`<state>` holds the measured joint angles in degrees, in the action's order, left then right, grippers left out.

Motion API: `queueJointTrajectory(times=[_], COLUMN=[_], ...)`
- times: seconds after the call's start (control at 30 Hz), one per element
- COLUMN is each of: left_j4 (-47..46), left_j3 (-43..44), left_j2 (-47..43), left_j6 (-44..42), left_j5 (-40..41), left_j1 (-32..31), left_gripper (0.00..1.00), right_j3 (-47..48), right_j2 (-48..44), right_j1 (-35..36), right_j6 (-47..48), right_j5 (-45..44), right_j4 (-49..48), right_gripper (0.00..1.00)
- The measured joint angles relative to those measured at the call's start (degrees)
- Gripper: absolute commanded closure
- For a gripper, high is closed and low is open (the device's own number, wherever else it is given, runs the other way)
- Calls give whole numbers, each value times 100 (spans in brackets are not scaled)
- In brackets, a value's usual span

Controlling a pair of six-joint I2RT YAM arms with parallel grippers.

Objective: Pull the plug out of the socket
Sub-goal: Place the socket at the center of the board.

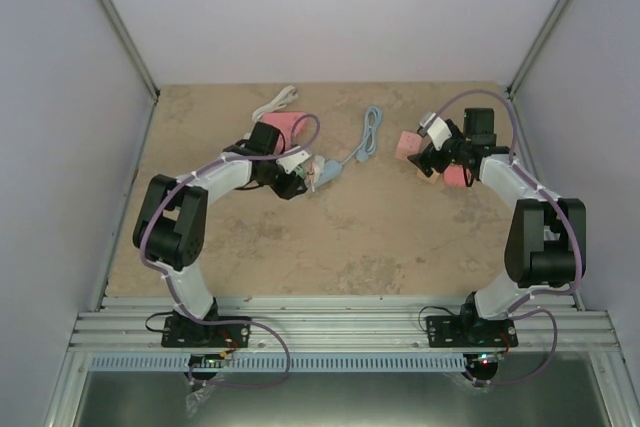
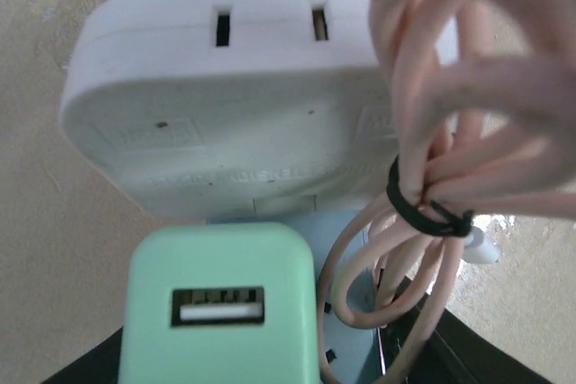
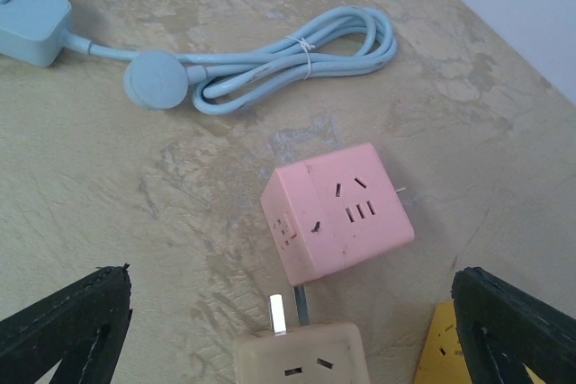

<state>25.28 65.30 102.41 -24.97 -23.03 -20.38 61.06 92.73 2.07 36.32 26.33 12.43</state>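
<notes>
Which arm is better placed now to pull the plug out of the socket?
Left. The left tool is right at the green plug, against the white socket. The right tool hangs open over a pink cube, away from it.

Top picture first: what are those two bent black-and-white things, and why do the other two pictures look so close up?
They are two robot arms, left arm and right arm, bolted to the table, seen from above. The other pictures come from small cameras on each wrist. The left hand seems closed on a mint-green charger that sits against a white socket block, beside a tied pink cord. The right hand hangs open above a pink cube socket; a coiled blue cable lies nearby.
</notes>
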Motion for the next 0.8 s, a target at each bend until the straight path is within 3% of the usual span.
queueJointTrajectory(times=[0.37, 0.5, 0.7, 0.8], left_j4=[57, 52, -9, -17], left_j3=[0, -2, -131, -264], left_j2=[330, 354, 232, -35], left_j6=[-39, -81, -177, -205], left_j5=[107, 111, 188, 238], left_j1=[-214, -236, -234, -236], left_gripper=[40, 30, 1, 0], right_j3=[0, -2, -251, -243], right_j2=[-22, -50, -376, -511], right_j1=[0, 0, 85, 280], right_j6=[9, 81, 748, 1322], right_j5=[52, 203, 785, 1082], right_j4=[-2, 2, 4, 118], right_gripper=[2, 2, 2, 2])
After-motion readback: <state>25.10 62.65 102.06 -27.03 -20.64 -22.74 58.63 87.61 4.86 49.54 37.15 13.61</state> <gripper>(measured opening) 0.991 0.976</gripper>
